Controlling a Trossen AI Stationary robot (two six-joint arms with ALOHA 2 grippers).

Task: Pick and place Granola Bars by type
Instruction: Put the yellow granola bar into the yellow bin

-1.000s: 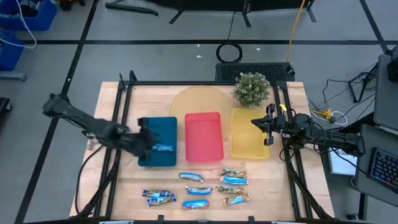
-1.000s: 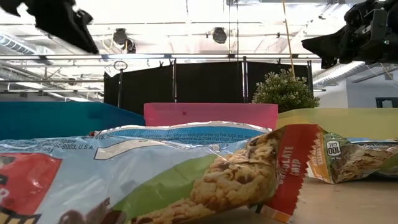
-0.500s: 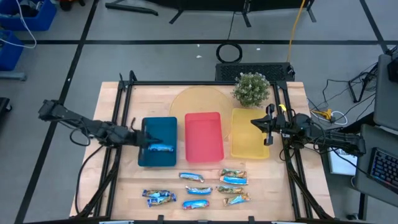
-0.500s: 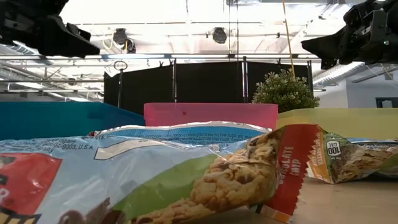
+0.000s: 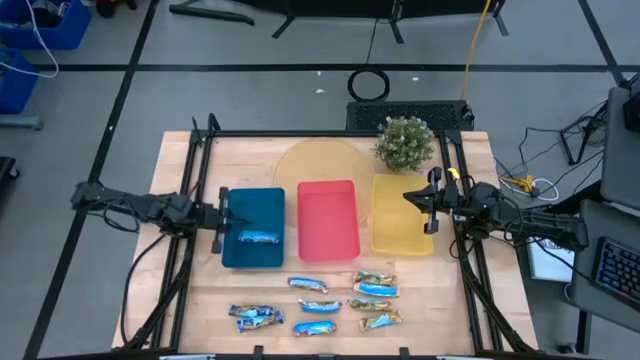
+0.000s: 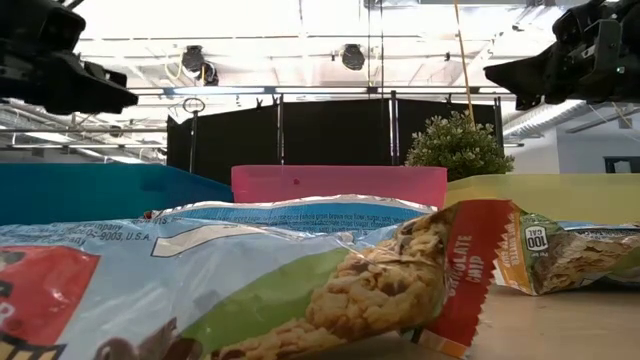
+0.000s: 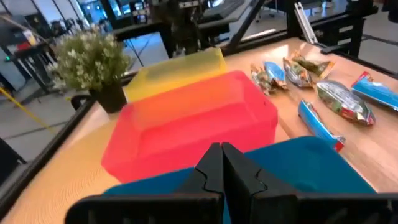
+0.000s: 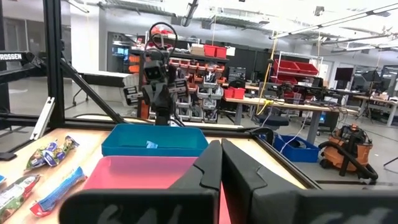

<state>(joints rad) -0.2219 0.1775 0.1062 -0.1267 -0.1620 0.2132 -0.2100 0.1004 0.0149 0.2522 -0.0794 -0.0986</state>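
One blue-and-white granola bar [image 5: 258,237] lies flat inside the blue tray [image 5: 240,255]. Several more bars, blue-white [image 5: 320,305] and green-tan [image 5: 375,278], lie loose on the wood near the table's near edge; they fill the low view's foreground [image 6: 300,280]. My left gripper [image 5: 218,215] [image 7: 221,148] is shut and hovers at the blue tray's left edge, pointing across the trays. My right gripper [image 5: 432,205] [image 8: 221,146] is shut and hovers at the yellow tray's [image 5: 402,225] right edge. The red tray [image 5: 328,215] stands between the blue and yellow ones.
A potted plant [image 5: 405,143] stands at the far right behind the yellow tray, beside a round tan mat [image 5: 315,160]. Black frame rails [image 5: 195,180] run along the table's left and right sides. Bare wood lies between the trays and the loose bars.
My left gripper has drawn back from over the blue tray toward the table's left edge and now sits level at the tray's left rim. The blue-white bar in the blue tray has stayed where it was. The right arm has kept still.
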